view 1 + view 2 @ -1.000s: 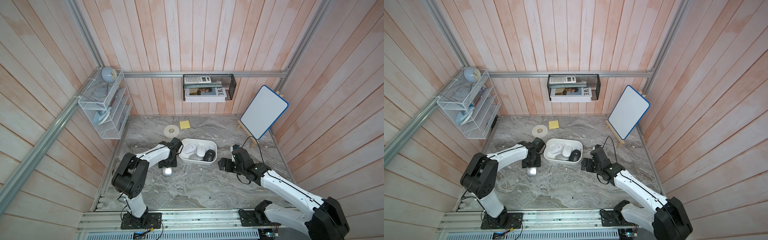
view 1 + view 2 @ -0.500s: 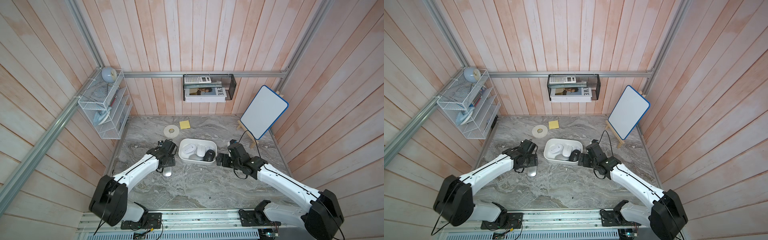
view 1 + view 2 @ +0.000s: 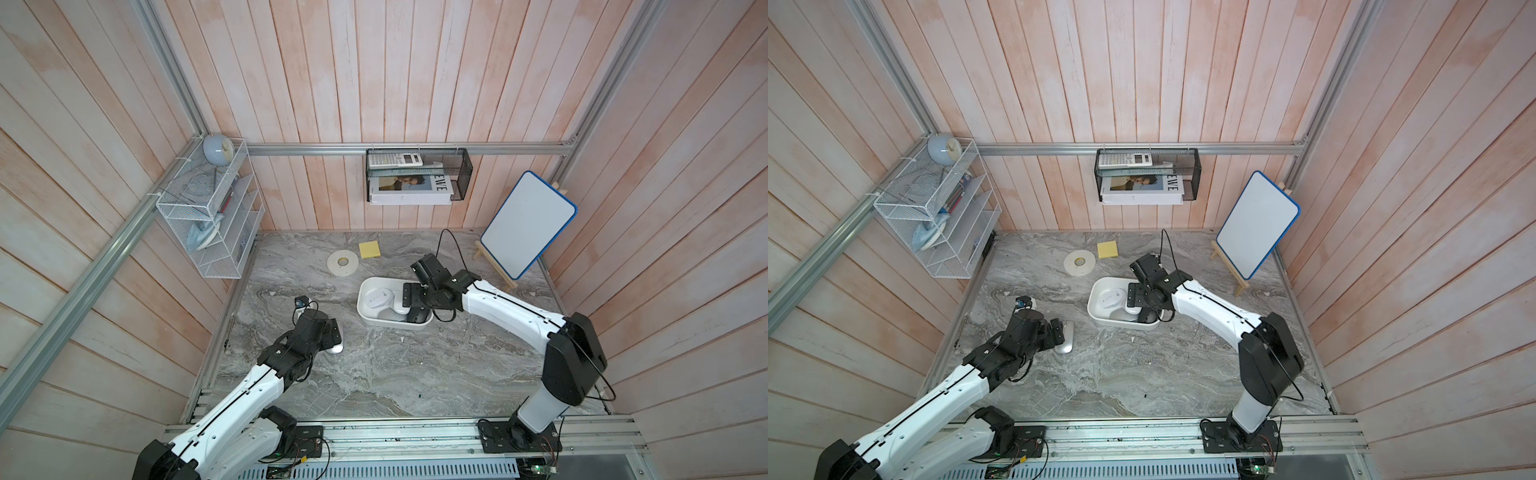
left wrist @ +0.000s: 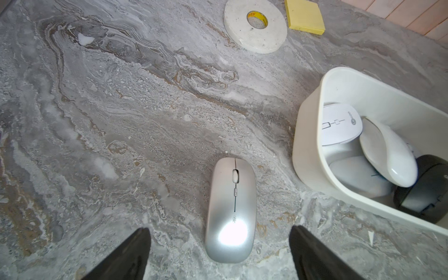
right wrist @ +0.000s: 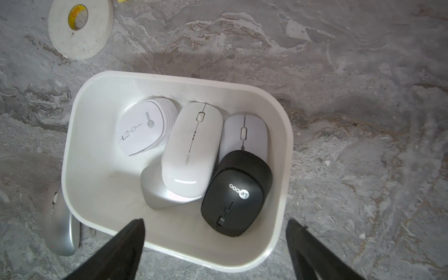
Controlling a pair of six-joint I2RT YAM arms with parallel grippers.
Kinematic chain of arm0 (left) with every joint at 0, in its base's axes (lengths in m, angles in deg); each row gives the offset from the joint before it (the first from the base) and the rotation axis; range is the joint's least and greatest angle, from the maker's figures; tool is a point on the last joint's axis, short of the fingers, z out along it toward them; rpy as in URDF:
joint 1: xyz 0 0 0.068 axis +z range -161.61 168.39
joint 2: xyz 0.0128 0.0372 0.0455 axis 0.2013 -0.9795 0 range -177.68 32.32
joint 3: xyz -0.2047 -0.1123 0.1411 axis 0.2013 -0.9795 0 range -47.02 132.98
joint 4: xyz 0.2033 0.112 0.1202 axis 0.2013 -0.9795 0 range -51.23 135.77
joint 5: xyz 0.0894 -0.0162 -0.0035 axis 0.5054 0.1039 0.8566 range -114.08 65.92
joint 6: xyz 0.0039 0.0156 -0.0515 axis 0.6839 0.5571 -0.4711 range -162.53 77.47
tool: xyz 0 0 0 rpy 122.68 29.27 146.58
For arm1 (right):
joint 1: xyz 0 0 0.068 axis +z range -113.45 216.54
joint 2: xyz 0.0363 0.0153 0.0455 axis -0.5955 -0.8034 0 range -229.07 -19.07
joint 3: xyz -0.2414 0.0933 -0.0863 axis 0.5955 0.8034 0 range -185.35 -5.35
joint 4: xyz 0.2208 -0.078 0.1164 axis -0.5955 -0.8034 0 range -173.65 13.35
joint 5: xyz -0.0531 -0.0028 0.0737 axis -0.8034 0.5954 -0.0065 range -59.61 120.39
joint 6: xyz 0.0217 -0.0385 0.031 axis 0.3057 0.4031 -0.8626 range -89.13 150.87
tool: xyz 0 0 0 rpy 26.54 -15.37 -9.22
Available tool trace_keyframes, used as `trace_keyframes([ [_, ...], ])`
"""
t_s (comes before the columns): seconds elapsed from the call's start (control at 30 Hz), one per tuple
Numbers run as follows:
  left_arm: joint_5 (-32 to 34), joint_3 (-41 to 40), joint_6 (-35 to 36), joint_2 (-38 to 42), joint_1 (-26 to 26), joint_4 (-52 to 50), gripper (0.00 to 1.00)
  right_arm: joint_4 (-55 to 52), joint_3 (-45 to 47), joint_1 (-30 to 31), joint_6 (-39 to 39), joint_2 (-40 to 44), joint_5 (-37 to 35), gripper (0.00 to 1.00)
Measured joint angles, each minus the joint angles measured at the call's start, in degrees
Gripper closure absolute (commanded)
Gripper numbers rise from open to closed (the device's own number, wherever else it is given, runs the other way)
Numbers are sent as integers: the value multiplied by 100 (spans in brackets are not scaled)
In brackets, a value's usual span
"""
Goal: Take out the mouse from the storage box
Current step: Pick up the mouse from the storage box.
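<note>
Since the earlier frames the left arm has risen over the one mouse outside the storage box, and the right arm has swung in over the box.

Left gripper (image 4: 219, 231): jaws spread wide, holding nothing. In the left wrist view its two dark fingertips flank the rear end of the silver mouse (image 4: 231, 208), with bare table visible on either side. That silver mouse lies flat, buttons up, on the grey marble table (image 4: 121, 121), out of the white storage box (image 4: 308, 145) and just beside its end wall, a strip of table between them; in a top view it shows next to the gripper (image 3: 1065, 336).

Right gripper (image 5: 215, 223): jaws likewise spread wide and empty, poised over the box near one long wall. Directly beneath lies a black mouse (image 5: 236, 194). Beside it a glossy white mouse (image 5: 191, 150) rests on a second silver mouse (image 5: 157, 194). A pale grey mouse (image 5: 244, 131) lies partly under the black one, and a flat white mouse (image 5: 143, 126) leans on the far wall.

Beyond the box lie a white tape roll (image 4: 237, 29) and a yellow sticky-note pad (image 4: 304, 17).
</note>
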Motion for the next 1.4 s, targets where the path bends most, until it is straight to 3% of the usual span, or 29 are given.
trace_keyframes([
  [0.33,151,-136,2,356,0,337,4,-1333,-2328,2,271,-2015,236,9],
  [0.87,170,-151,0,334,0,455,3,-1419,-2608,-201,282,-2669,632,16],
  [1.07,181,-151,2,282,0,481,3,-1357,-2643,-201,280,-2758,728,24],
  [1.4,306,-153,0,295,0,481,3,-1266,-2704,-199,280,-2896,839,23],
])
